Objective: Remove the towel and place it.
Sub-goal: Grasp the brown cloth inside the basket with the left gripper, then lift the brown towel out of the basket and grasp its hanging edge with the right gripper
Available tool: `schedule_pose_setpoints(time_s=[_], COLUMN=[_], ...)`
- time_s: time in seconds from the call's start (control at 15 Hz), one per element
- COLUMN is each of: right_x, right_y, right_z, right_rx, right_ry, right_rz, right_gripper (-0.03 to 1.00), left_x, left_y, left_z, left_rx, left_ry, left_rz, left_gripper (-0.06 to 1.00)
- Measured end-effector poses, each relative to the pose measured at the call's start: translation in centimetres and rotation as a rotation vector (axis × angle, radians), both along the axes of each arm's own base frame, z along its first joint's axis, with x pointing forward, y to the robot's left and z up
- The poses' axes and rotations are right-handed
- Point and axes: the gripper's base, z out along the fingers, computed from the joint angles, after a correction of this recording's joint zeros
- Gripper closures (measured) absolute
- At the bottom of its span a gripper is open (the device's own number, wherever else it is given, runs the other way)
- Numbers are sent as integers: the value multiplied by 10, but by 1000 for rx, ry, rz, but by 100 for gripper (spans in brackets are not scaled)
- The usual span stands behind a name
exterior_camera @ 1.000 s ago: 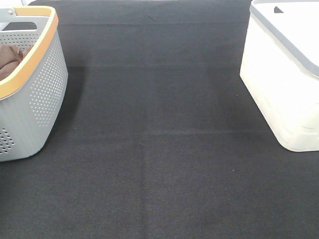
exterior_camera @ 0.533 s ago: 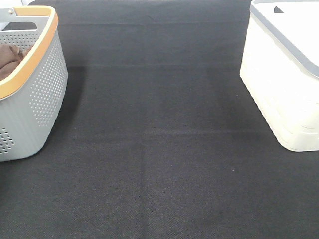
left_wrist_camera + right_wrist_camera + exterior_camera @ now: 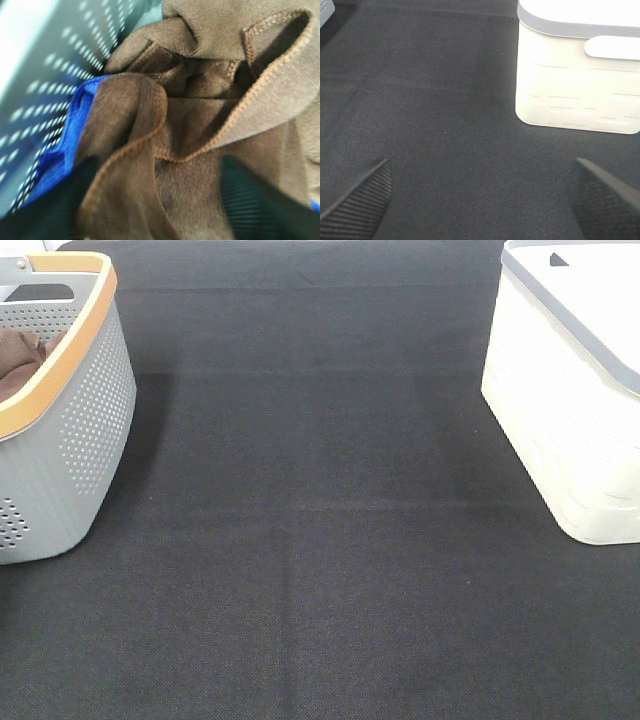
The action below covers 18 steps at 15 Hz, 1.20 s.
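The towel (image 3: 18, 358) is lying bunched inside the grey basket (image 3: 85, 430), which is standing at the left edge of the tabletop (image 3: 320, 540), so I judge the job is sitting at its first step, with nothing lifted out yet. In the high view only a brown patch is showing below the basket's orange rim, and neither arm is appearing there.

The left wrist view is telling more. The left hand (image 3: 157, 175) is reaching down into the basket, partly open and closing, with its dark fingers (image 3: 47, 212) flanking a raised, hemmed fold of the cloth. That placement is probably deliberate. Closing on a standing fold would be pinching several layers at once, whereas a flat patch would be giving the pads little to bite on.

The basket is holding more than the towel: a blue item (image 3: 65, 145) is lying under it, pressed against the perforated wall. It is peeking out just beside one finger, so a deep pinch is risking dragging it along.

The right hand (image 3: 480, 200) is hovering over bare tabletop, well apart from the basket. It is released and is gripping nothing, and it seems to be waiting out of the way. It is facing the white bin (image 3: 575, 85) with the grey rim, which is standing at the right edge. What that bin is holding, and whether it is lidded, I cannot tell. Whether the towel is going there or onto the open tabletop between the two containers is not settled by anything showing here
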Motion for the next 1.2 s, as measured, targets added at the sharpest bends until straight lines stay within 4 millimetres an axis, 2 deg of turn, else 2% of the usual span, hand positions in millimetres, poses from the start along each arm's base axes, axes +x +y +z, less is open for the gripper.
schedule_pose_setpoints(time_s=[0.2, 0.33, 0.53, 0.73, 0.93, 1.0, 1.13, 1.2], right_x=[0, 0, 0, 0, 0, 0, 0, 0], right_y=[0, 0, 0, 0, 0, 0, 0, 0], right_z=[0, 0, 0, 0, 0, 0, 0, 0], right_rx=[0, 0, 0, 0, 0, 0, 0, 0], right_ry=[0, 0, 0, 0, 0, 0, 0, 0], right_rz=[0, 0, 0, 0, 0, 0, 0, 0], right_gripper=[7, 7, 7, 7, 7, 7, 7, 7], left_x=[1, 2, 2, 1, -6, -6, -16, -26], left_y=[0, 0, 0, -4, -13, -13, -21, -28], left_z=[-1, -1, -1, 8, 47, 47, 88, 118], left_rx=[5, 8, 14, -22, -49, -49, -55, -83], left_ry=[-2, -7, -8, -32, -104, -104, -201, -282], left_rz=[-11, -14, -37, -61, -135, -135, -189, -215], left_gripper=[47, 63, 94, 94, 94, 94, 94, 94])
